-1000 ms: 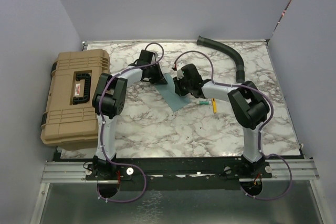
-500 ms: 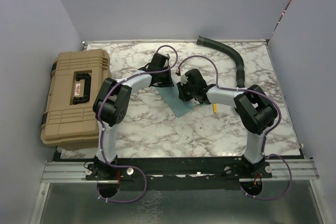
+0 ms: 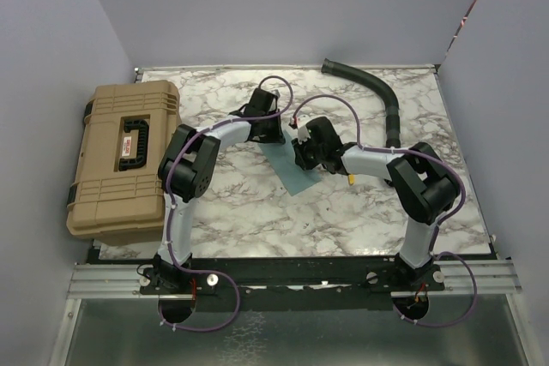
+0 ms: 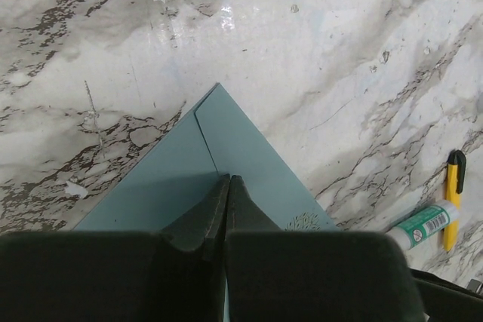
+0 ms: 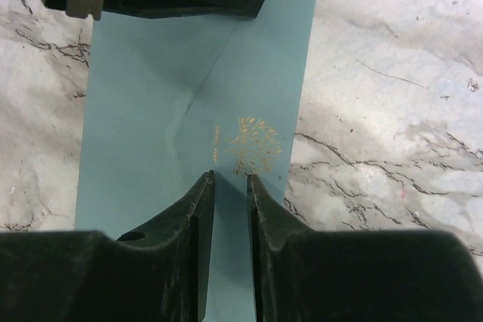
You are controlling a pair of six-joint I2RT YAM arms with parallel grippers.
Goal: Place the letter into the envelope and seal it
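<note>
The teal envelope (image 3: 290, 173) lies flat on the marble table, its flap folded down. In the left wrist view its far corner and flap crease show (image 4: 249, 148). A gold leaf emblem (image 5: 249, 145) is printed near its right edge. My left gripper (image 3: 271, 136) is shut, its closed tips (image 4: 228, 179) resting on the envelope near that corner. My right gripper (image 3: 303, 160) stands narrowly open just before the emblem, with only the envelope's surface (image 5: 151, 111) showing in the gap between its tips (image 5: 230, 179). The letter is hidden.
A green-and-white glue stick (image 4: 423, 224) and a yellow pen (image 4: 453, 194) lie right of the envelope. A tan toolbox (image 3: 120, 160) sits at the table's left edge. A black hose (image 3: 377, 96) curves along the back right.
My left arm has moved a little right with the envelope and its jaws have stayed shut. The right gripper and the envelope have both shifted a little nearer and right.
</note>
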